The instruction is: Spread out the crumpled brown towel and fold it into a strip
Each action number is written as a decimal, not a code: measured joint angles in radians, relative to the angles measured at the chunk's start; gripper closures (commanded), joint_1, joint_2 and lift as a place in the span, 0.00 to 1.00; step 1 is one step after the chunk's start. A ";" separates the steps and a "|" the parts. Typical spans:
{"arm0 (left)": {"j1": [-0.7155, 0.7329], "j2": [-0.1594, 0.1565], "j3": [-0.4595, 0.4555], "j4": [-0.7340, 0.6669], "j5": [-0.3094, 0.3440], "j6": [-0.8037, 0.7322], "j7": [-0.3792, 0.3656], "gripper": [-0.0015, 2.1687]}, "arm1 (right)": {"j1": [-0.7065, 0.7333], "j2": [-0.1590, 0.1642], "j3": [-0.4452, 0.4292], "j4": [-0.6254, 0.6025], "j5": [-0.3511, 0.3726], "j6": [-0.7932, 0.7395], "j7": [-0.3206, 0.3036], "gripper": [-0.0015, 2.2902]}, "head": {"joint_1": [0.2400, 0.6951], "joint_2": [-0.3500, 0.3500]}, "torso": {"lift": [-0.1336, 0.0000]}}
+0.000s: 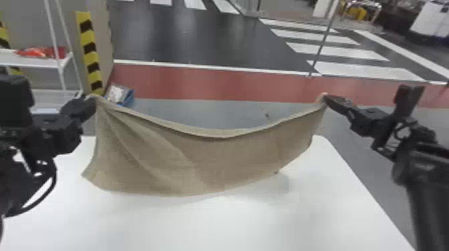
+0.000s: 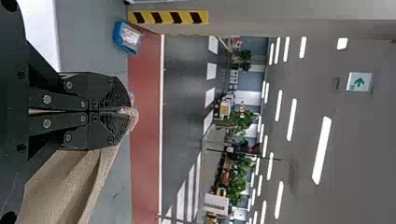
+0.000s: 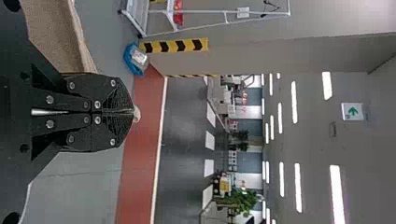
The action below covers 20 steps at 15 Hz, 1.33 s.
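- left gripper [image 1: 91,100]: clamped on brown towel [image 1: 207,160], left upper corner
- right gripper [image 1: 327,97]: pinching right upper corner
- towel sagging between, over white table [image 1: 234,227]

Two-arm pose, raised.
Left hand [image 1: 89,101] and right hand [image 1: 328,99] roughly level, well apart; flat black fingers [image 2: 109,92] pressed together on each.

Your left gripper [image 1: 89,100] and your right gripper [image 1: 328,98] are both black. Between them you see the towel [image 1: 217,160], which is of plain brown colour. Lower than both grippers, your table [image 1: 207,223] is white. Beyond them, the floor [image 1: 207,81] has grey, red and dark bands, with white stripes. Beyond your left gripper, the corner guard [image 1: 89,48] is yellow with black chevrons.
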 measured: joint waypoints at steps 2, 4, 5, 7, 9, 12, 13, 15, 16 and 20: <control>-0.146 -0.028 -0.047 0.181 -0.014 -0.110 0.000 0.63 | -0.107 -0.008 0.016 0.117 0.005 -0.081 -0.024 0.66 | 0.44 0.18 | 0.07; -0.296 -0.051 -0.079 0.364 -0.026 -0.241 -0.018 0.63 | -0.202 -0.020 0.033 0.204 0.002 -0.157 -0.046 0.66 | 0.31 0.18 | 0.07; -0.369 -0.060 -0.084 0.444 -0.027 -0.291 -0.027 0.63 | -0.251 -0.025 0.032 0.242 -0.005 -0.179 -0.043 0.66 | 0.24 0.18 | 0.07; -0.451 -0.066 -0.083 0.511 -0.027 -0.319 -0.032 0.63 | -0.302 -0.031 0.034 0.276 -0.010 -0.179 -0.025 0.66 | 0.10 0.20 | 0.07; -0.416 -0.036 -0.085 0.475 -0.023 -0.298 -0.030 0.63 | -0.251 -0.048 0.037 0.242 -0.020 -0.141 0.004 0.66 | 0.14 0.20 | 0.07; -0.169 0.051 -0.087 0.272 -0.038 -0.215 -0.017 0.63 | 0.007 -0.076 0.025 0.083 -0.112 -0.108 0.027 0.66 | 0.37 0.20 | 0.07; -0.066 0.071 -0.080 0.190 -0.051 -0.182 -0.008 0.63 | 0.095 -0.080 0.009 0.039 -0.140 -0.106 0.040 0.66 | 0.57 0.18 | 0.07; 0.122 0.094 -0.048 0.052 -0.102 -0.139 0.001 0.63 | 0.246 -0.082 -0.035 -0.043 -0.183 -0.103 0.066 0.66 | 0.74 0.16 | 0.07; 0.186 0.097 -0.036 0.008 -0.123 -0.131 0.003 0.63 | 0.304 -0.082 -0.054 -0.082 -0.197 -0.091 0.070 0.66 | 0.81 0.15 | 0.07; 0.374 0.093 0.009 -0.164 -0.171 -0.077 0.005 0.63 | 0.481 -0.063 -0.130 -0.228 -0.223 0.017 0.095 0.66 | 1.00 0.10 | 0.07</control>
